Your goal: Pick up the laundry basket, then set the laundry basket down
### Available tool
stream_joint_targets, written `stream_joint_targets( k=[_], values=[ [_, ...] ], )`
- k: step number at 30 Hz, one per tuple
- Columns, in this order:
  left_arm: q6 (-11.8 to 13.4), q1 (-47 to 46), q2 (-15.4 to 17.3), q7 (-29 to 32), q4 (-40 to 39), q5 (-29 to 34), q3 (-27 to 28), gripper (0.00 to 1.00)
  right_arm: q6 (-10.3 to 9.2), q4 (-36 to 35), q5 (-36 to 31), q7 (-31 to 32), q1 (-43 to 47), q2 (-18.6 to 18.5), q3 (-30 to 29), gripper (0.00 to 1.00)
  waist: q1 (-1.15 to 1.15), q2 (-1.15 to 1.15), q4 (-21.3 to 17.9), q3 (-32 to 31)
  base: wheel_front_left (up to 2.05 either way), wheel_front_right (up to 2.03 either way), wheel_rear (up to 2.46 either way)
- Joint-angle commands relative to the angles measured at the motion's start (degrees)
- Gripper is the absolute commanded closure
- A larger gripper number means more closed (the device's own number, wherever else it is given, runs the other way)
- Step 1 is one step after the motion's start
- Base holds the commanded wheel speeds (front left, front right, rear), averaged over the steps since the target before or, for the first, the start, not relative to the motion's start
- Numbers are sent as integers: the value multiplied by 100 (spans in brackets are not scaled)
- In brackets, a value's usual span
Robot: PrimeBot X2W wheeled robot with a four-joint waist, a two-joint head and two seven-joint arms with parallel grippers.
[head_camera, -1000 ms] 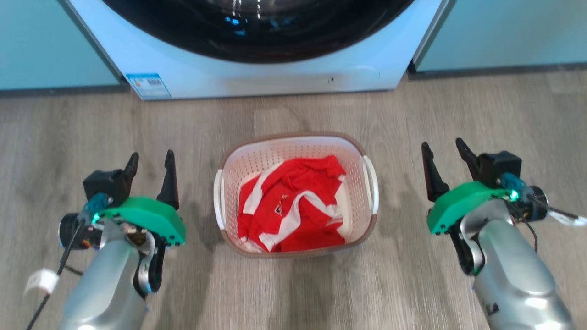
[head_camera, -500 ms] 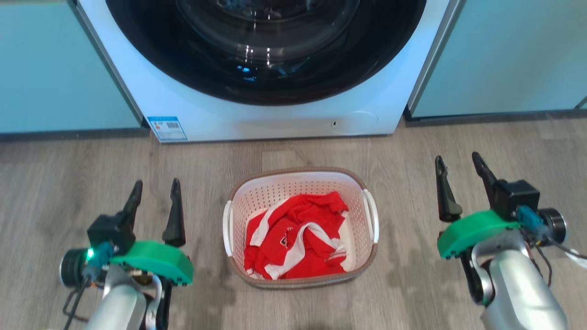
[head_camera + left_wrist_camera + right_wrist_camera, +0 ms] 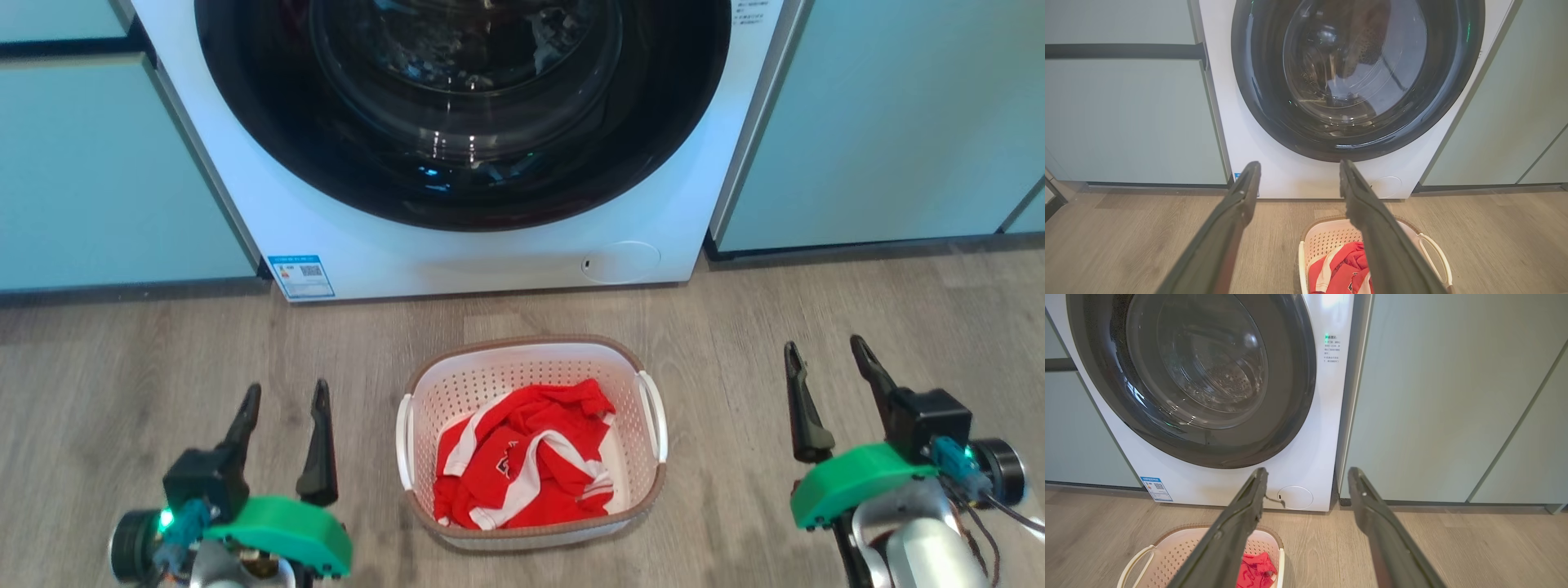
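Sitting upright, laundry basket [image 3: 522, 371] lies broadside to washing machine [image 3: 506, 263]

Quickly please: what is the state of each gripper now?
Left gripper: open, holding nothing.
Right gripper: open, holding nothing.

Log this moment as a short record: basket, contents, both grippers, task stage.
item: basket, upright on the floor, in front of the washer, apart from it
contents: red and white garment
handles: white loop handles, one on each side, both free
left arm: left gripper open, empty, left of the basket, not touching
right arm: right gripper open, empty, right of the basket, not touching
stage: basket not gripped
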Motion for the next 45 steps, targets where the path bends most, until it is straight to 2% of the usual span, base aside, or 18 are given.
stream_joint_targets(
  k=[1, 9, 17, 43, 44, 45],
  values=[
    [59, -160, 150, 14, -226, 56, 175, 0, -33, -240, -36, 32, -84, 25, 88, 0, 1, 0, 5, -34, 0, 0, 0],
    [175, 73, 201, 122, -365, 58, 147, 0, -33, -562, -73, 154, 226, 38, -8, 0, 1, 0, 18, -120, 0, 0, 0],
    [168, 126, 200, 146, -335, 16, 92, 0, -33, -736, -50, 217, 359, 40, -52, 0, 1, 0, 65, -173, 0, 0, 0],
    [226, 49, 192, 110, -148, -14, -2, 0, -33, -875, -49, 314, 400, 41, -50, 0, 1, 0, 95, -149, 0, 0, 0],
    [194, 278, 103, 160, 1, -1, -185, 100, -1, -647, -50, 307, 532, 75, -169, 100, 1, -1, 95, -148, 0, 0, 0],
    [192, 280, 82, 162, 70, -3, -188, 100, 0, -574, -48, 304, 535, 78, -160, 100, 1, -1, 96, -147, 0, 0, 0]
  ],
)
